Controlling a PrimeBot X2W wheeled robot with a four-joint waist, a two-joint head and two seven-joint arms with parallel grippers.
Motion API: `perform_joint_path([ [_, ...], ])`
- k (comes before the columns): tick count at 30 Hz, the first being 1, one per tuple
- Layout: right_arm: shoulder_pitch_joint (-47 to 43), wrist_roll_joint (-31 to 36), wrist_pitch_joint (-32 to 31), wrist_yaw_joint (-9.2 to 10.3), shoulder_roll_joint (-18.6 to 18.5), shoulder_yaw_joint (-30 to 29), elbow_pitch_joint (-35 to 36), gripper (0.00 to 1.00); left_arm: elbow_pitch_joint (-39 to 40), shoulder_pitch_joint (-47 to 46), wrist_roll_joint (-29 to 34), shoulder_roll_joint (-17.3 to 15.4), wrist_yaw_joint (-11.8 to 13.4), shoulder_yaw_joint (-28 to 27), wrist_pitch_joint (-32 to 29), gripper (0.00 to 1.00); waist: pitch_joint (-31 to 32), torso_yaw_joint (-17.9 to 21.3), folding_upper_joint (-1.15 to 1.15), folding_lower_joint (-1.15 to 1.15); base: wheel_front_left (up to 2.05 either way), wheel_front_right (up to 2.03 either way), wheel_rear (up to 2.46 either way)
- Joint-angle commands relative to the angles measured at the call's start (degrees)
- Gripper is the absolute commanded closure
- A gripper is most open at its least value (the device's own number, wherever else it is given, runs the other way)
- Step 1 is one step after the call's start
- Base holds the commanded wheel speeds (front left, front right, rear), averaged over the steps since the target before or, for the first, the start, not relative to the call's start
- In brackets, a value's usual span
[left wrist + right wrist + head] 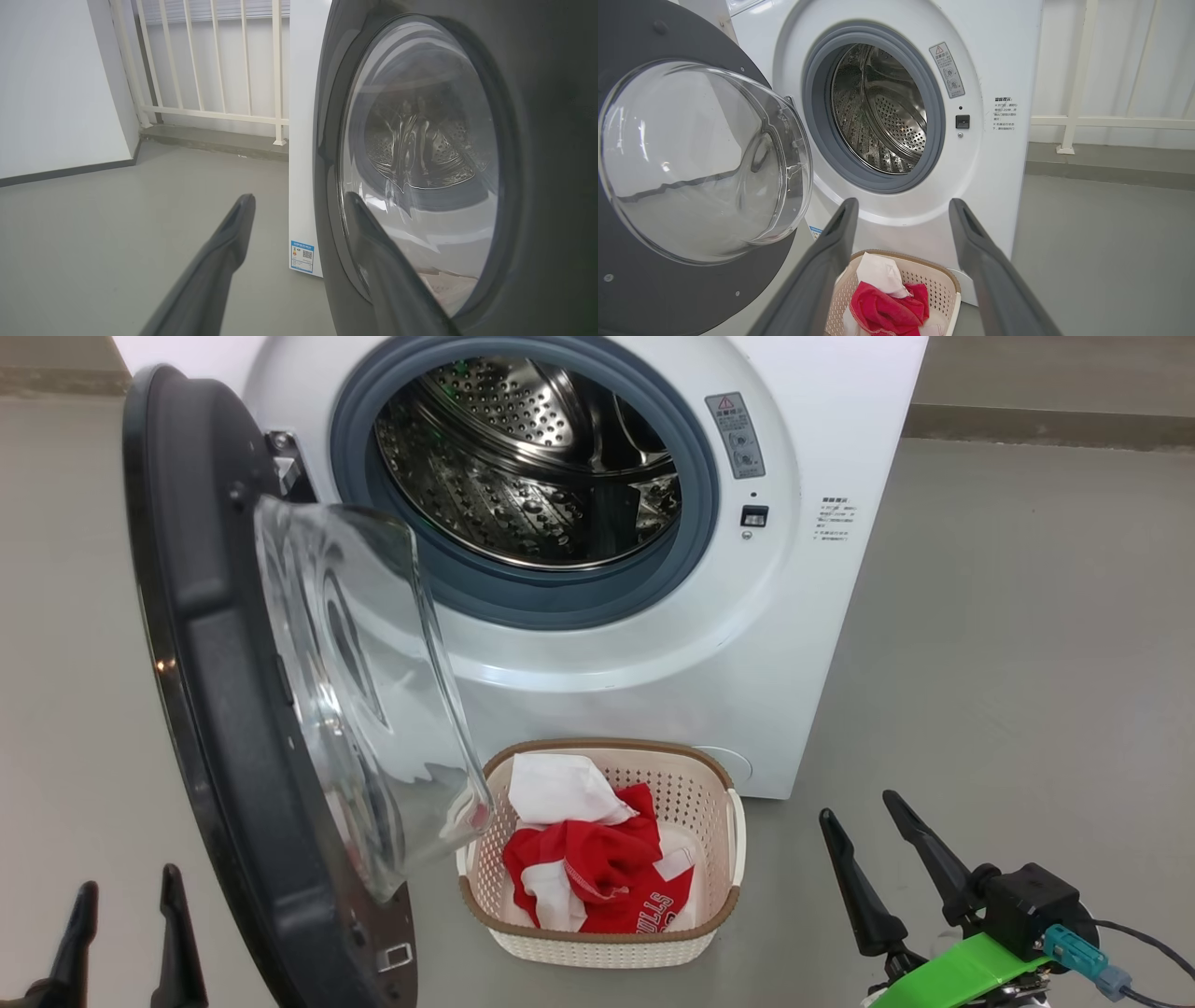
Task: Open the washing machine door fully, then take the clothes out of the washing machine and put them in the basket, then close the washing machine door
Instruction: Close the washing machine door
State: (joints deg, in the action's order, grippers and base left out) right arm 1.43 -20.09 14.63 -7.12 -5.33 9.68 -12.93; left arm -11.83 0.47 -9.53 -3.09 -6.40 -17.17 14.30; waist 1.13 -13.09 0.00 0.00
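The white washing machine point(803, 644) stands ahead with its steel drum point(527, 457) bare inside. Its black-rimmed door point(233, 709) with the glass bowl hangs wide open at the left, seen also as the door point(691, 163) in the right wrist view. On the floor below the opening sits the basket point(607, 933), holding the red and white clothes point(597, 868). My left gripper point(126, 924) is open at the lower left, just outside the door's outer face point(420, 163). My right gripper point(882, 845) is open at the lower right, empty, to the right of the basket point(943, 284).
Grey floor point(1027, 663) spreads to the right of the machine. A white railing point(210, 112) on a low kerb runs behind it, and a white wall point(56, 93) stands off to the left side.
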Motion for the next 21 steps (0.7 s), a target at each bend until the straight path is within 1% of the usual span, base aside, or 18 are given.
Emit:
perform_joint_path([
  [1,2.66,0.07,0.37,-0.36,-0.56,1.09,1.25,0.00,1.12,-0.69,0.92,-0.90,-0.27,-2.02,0.70,0.00,-0.02,-0.04,0.00,0.00,0.00,0.00,0.00],
  [10,2.62,0.06,0.37,-0.36,-0.63,1.13,1.28,0.00,1.26,-0.51,1.72,-0.50,-0.58,-2.28,0.70,0.00,-0.10,-0.17,0.00,0.00,0.00,0.00,0.00],
  [11,2.62,0.06,0.37,-0.36,-0.62,1.12,1.28,0.00,1.17,-0.51,1.84,-0.48,-0.61,-2.26,0.70,0.08,-0.10,-0.18,0.00,0.00,0.00,0.00,0.00],
  [12,2.62,0.06,0.37,-0.36,-0.61,1.10,1.28,0.00,1.02,-0.53,1.92,-0.46,-0.64,-2.20,0.70,0.22,-0.09,-0.20,0.00,0.00,0.00,0.00,0.00],
  [13,2.62,0.06,0.37,-0.36,-0.61,1.10,1.28,0.00,1.02,-0.53,1.92,-0.46,-0.64,-2.20,0.70,0.22,-0.09,-0.20,0.00,0.00,0.00,0.00,0.00],
  [14,2.61,0.07,0.37,-0.36,-0.60,1.07,1.29,0.00,0.88,-0.68,1.81,-0.44,-0.68,-2.16,0.70,0.78,-0.09,-0.22,0.00,0.00,0.00,0.00,0.00],
  [15,2.60,0.07,0.37,-0.36,-0.59,1.02,1.31,0.00,0.77,-0.93,1.53,-0.41,-0.70,-2.26,0.70,1.00,-0.08,-0.25,0.00,0.00,0.00,0.00,0.00],
  [19,2.52,0.13,0.37,-0.36,-0.54,0.87,1.33,0.00,0.35,-2.64,-1.86,-0.25,-0.85,-2.90,0.70,1.00,-0.01,-0.38,0.00,0.00,0.00,0.00,0.00],
  [21,2.47,0.13,0.37,-0.36,-0.50,0.84,1.33,0.00,0.21,-4.04,-6.10,-0.11,-0.92,-3.66,0.70,1.00,0.02,-0.42,0.00,0.00,0.00,0.00,0.00],
])
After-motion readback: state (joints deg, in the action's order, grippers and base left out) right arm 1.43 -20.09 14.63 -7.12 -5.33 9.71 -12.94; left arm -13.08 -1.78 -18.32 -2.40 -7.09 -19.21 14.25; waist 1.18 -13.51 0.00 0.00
